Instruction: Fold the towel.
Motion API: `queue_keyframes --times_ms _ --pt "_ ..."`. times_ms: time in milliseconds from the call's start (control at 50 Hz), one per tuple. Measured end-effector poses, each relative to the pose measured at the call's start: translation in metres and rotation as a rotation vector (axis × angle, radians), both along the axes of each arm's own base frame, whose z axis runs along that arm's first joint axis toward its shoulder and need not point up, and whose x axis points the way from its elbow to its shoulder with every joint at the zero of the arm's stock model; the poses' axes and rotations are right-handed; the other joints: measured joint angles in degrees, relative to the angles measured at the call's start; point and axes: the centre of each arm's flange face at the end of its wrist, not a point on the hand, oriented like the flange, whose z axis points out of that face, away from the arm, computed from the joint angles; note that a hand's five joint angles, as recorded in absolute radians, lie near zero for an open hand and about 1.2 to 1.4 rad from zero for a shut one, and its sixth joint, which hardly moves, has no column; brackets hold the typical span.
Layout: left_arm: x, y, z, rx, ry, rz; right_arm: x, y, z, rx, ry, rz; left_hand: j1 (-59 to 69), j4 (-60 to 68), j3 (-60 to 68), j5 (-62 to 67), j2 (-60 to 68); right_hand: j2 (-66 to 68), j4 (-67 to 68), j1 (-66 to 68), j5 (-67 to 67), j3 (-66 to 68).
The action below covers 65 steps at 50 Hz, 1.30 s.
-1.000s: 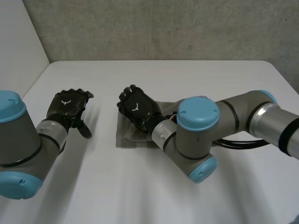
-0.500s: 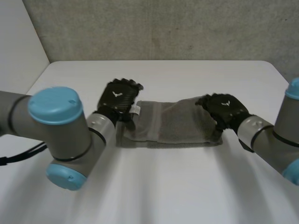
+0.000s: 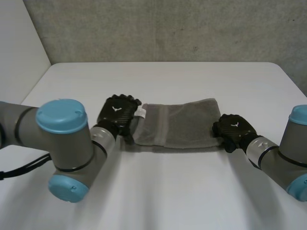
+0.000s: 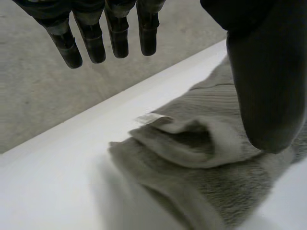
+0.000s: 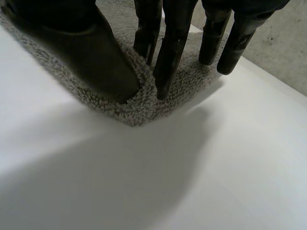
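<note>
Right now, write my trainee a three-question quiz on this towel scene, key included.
1. True or false: the towel is rolled into a ball.
2. Where on the towel does the right hand rest? A) its middle B) a corner at one end C) nowhere on it
3. Which hand is beside the white tag?
Key: 1 false, it lies stretched out as a strip; 2 B; 3 the left hand.

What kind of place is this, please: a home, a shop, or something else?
Probably a robotics lab or test cell: a white table set against a plain grey wall, two robot arms, and one grey towel laid out.
</note>
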Motion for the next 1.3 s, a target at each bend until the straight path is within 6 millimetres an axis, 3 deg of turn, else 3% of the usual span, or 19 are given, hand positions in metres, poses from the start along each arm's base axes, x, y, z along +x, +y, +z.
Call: queue_keyframes --times_ms 120,260,360,440,560,660,780,840,900,980,1080,1180,1300 --pt "0.018 -0.003 0.011 -0.009 0.007 0.045 0.002 -0.008 0.012 -0.047 0.006 0.006 0.0 0.0 0.0 0.0 0.0 1.2 0.0 1.6 0.1 0.0" --pt "0.039 -0.008 0.019 -0.014 0.011 0.101 0.022 -0.018 0.054 -0.151 -0.023 0.081 0.0 0.0 0.0 0.0 0.0 1.3 0.0 2.1 0.2 0.0" --pt "0.050 -0.012 0.026 -0.027 0.018 0.134 0.069 -0.003 0.088 -0.232 -0.060 0.233 0.0 0.0 0.0 0.0 0.0 2.3 0.0 2.2 0.4 0.0" --pt "0.061 -0.017 0.037 -0.055 0.034 0.168 0.132 0.033 0.104 -0.283 -0.100 0.417 0.0 0.0 0.0 0.0 0.0 2.8 0.0 2.3 0.4 0.0" --pt "0.072 -0.021 0.049 -0.081 0.062 0.214 0.183 0.073 0.092 -0.286 -0.123 0.564 0.0 0.0 0.0 0.0 0.0 2.8 0.0 2.8 0.4 0.0" --pt "0.080 -0.026 0.056 -0.089 0.091 0.262 0.214 0.098 0.064 -0.260 -0.115 0.634 0.0 0.0 0.0 0.0 0.0 2.7 0.0 2.7 0.4 0.0" --pt "0.082 -0.029 0.058 -0.093 0.104 0.277 0.217 0.099 0.053 -0.240 -0.102 0.597 0.0 0.0 0.0 0.0 0.0 -25.7 0.0 -26.2 -28.7 0.0" --pt "0.081 -0.032 0.059 -0.101 0.108 0.275 0.207 0.093 0.067 -0.244 -0.114 0.528 0.0 0.0 0.0 0.0 0.0 -41.8 0.0 -42.5 -48.8 0.0" --pt "0.077 -0.036 0.058 -0.110 0.112 0.268 0.194 0.085 0.081 -0.246 -0.138 0.454 0.0 0.0 0.0 0.0 0.0 -51.8 0.0 -52.1 -59.7 0.0" --pt "0.068 -0.043 0.053 -0.116 0.115 0.247 0.162 0.062 0.098 -0.225 -0.194 0.313 0.0 0.0 0.0 0.0 0.0 -54.5 0.0 -55.7 -60.8 0.0" --pt "0.050 -0.049 0.041 -0.096 0.121 0.210 0.132 0.038 0.098 -0.162 -0.257 0.195 0.0 0.0 0.0 0.0 0.0 -54.5 0.0 -55.9 -60.8 0.0" --pt "0.030 -0.051 0.025 -0.058 0.136 0.164 0.123 0.019 0.081 -0.075 -0.305 0.138 0.0 0.0 0.0 0.0 0.0 -54.5 0.0 -55.9 -60.8 0.0" --pt "0.013 -0.044 0.005 0.001 0.136 0.109 0.132 0.003 0.051 0.058 -0.352 0.143 0.0 0.0 0.0 0.0 0.0 -54.5 0.0 -55.9 -60.8 0.0"
